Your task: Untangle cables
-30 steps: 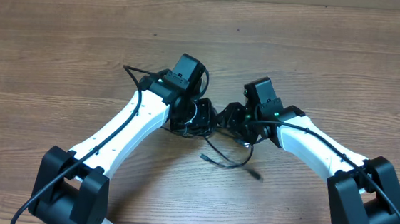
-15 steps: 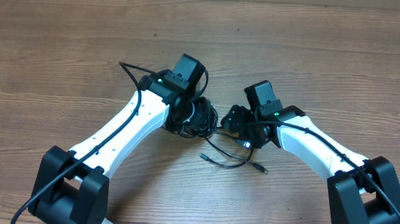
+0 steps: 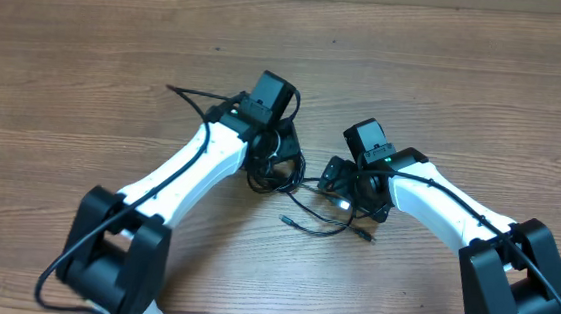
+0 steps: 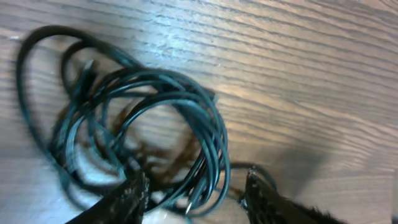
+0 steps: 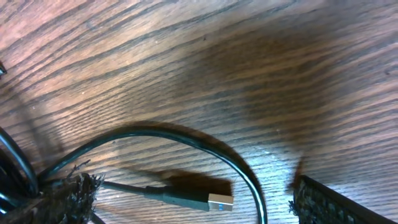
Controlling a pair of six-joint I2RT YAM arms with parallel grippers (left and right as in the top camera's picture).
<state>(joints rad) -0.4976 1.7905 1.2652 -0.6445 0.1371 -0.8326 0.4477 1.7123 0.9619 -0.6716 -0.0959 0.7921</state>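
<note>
Black cables (image 4: 214,146) lie in one loose coil on the wooden surface (image 5: 261,56), loops piled over loops, right under the left gripper (image 4: 196,190). Its fingers stand apart, and a few strands of the coil run through the gap, with nothing pinched that I can see. One strand (image 3: 325,231) trails out of the heap toward the robot's base. A silver-tipped plug (image 5: 211,200) lies flat between the fingers of the right gripper (image 5: 196,194), which gapes wide and holds nothing. By my reading we're between grasps in the pulling-apart step, and the coil is not yet undone. The next move calls for choosing. Right closes on that plug or the cord behind it, left pins only the coil, then they draw apart gently so loops slip free rather than tighten.
</note>
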